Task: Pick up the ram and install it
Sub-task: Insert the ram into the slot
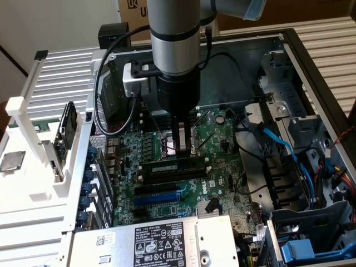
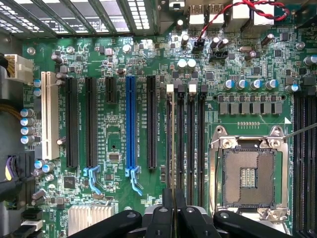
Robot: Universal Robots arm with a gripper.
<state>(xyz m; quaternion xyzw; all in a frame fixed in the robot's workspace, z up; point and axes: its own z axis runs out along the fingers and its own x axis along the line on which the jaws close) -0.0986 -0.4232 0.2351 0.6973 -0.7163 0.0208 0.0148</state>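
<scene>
Open computer case (image 1: 295, 41), one ram (image 1: 172, 166) upright among four memory slots (image 2: 190, 134), pincer (image 2: 173, 196) closed directly above it.

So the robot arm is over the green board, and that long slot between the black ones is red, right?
Not quite. The long slot between the black ones is blue, not red; the wrist view shows it. The robot arm is over the green board, as you said.

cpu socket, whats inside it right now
No chip: the cpu socket shows a bare contact field inside its metal frame. In the exterior view the gripper covers part of it.
</scene>
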